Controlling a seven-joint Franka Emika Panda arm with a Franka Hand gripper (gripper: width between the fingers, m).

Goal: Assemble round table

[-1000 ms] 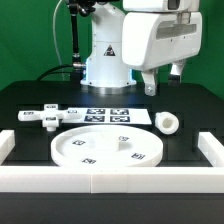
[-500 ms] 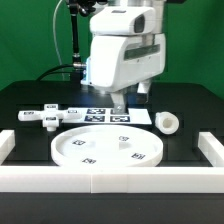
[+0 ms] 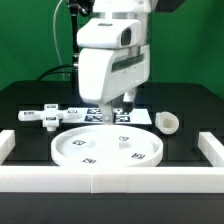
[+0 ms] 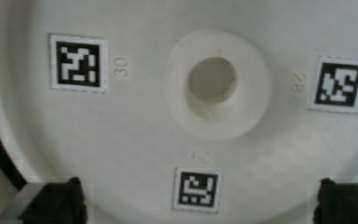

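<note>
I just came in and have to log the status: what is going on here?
The arm's two-finger gripper hovers over the far part of the large white round rimmed plastic disc, jaws open, holding nothing. The short white cylindrical post at the exterior view's right and the flat cross-shaped white base piece at its left lie loose on the black table. Nothing is joined to the disc yet.

round disc: lying flat, centre | post: exterior view's right | base piece: exterior view's left
</note>
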